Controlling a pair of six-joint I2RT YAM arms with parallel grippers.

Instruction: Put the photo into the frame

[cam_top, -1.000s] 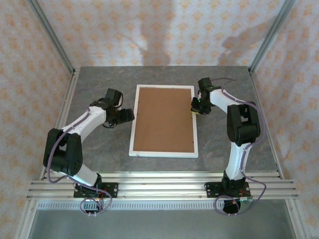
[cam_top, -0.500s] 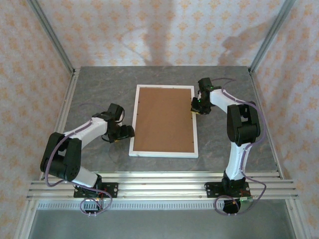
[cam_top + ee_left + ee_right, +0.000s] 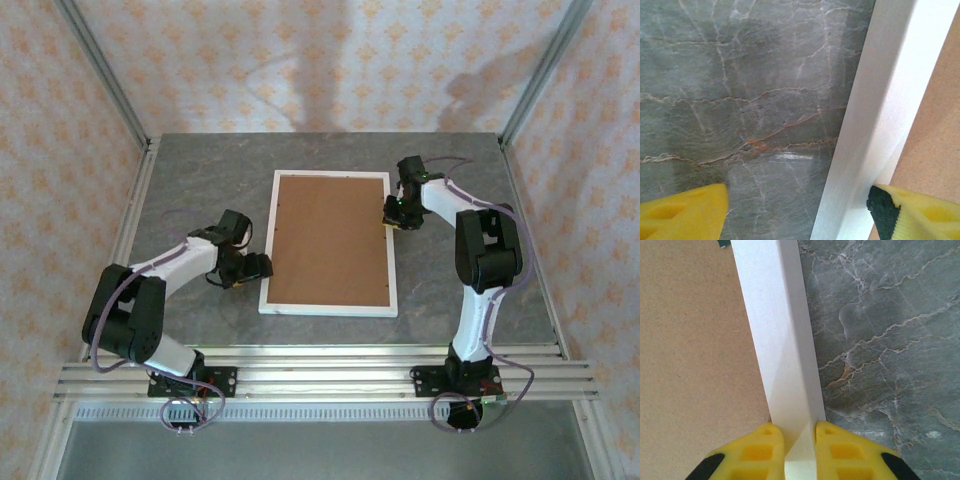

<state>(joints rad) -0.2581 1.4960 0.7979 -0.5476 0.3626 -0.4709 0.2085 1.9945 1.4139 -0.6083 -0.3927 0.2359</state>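
Frame (image 3: 330, 308) is lying flat in the middle of the surface (image 3: 200, 180), its long rails running from the near edge toward the far edge, with a brown backing board (image 3: 328, 238) filling its opening. Whether the photo is sitting beneath that board cannot be told, since the board is covering the whole opening.

Right jaws are pinching the right rail narrowly, on its far half, one yellow pad (image 3: 762, 450) on the board side and the other on the outer side. Left jaws are standing wide and straddling the left rail toward the near end, with one pad (image 3: 682, 210) over bare surface and the other (image 3: 920, 212) over the board's edge.

The step in hand is probably taking a second hold on the frame. To do it well, the left arm should be centring the rail between its pads, settling low enough to catch the rail's full thickness, and closing gently so the frame is not skidding sideways against the right grip. The inner pad should be pressing on the rail's lip, not digging under the board.

The left wrist view is showing the pad tips, but whether they are touching the surface is unclear.
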